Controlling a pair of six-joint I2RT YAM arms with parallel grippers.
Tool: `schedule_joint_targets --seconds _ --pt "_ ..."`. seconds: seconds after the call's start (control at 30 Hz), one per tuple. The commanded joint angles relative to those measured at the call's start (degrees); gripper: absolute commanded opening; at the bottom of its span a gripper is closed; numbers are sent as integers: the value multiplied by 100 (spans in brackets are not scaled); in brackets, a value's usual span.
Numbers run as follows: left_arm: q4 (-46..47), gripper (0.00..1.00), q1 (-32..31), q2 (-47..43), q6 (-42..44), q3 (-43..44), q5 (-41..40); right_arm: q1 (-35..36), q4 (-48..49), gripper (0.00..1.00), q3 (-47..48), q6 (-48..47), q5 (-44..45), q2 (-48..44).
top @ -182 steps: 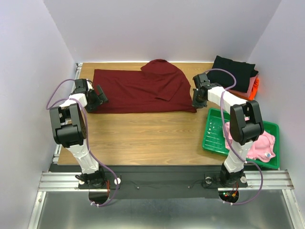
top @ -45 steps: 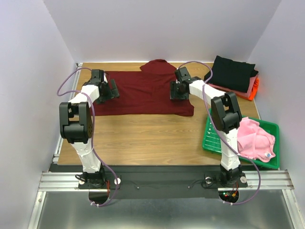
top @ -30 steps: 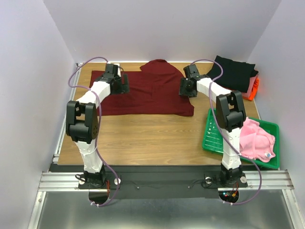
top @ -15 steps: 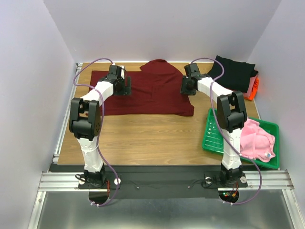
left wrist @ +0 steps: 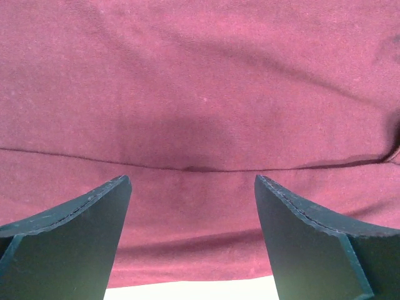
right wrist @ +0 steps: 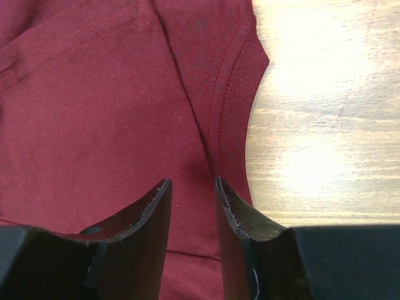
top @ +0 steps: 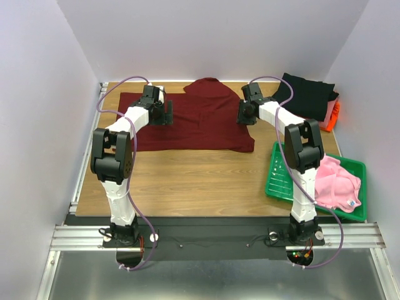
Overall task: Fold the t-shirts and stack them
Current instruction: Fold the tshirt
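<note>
Maroon t-shirt point(top: 194, 122) spread flat on the far half of the desk point(top: 187, 181), both hands set over it for a fold.

My left hand point(left wrist: 190, 187) hangs low over the shirt's left part with its fingers wide apart and nothing between them, so they can straddle the cloth. My right hand point(right wrist: 192, 181) sits at the shirt's right side, just inside a stitched edge. Its fingers are narrowly apart with no cloth visibly pinched, a spacing that I judge suits a thin layer. The two hands stand level and well apart, presumably so one long edge lifts evenly. The black folded tee point(top: 306, 94) tops the stack at the far right corner, clear of the work. The light pink tee point(top: 337, 181) waits in the green tray point(top: 278, 178).
</note>
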Motion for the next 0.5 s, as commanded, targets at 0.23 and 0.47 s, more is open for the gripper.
schedule_joint_targets --seconds 0.23,0.47 --pt "52 91 -9 -58 77 94 74 21 219 40 117 -44 -33 152" --pt "34 91 -9 -85 68 68 65 21 219 40 12 -36 -77 205"
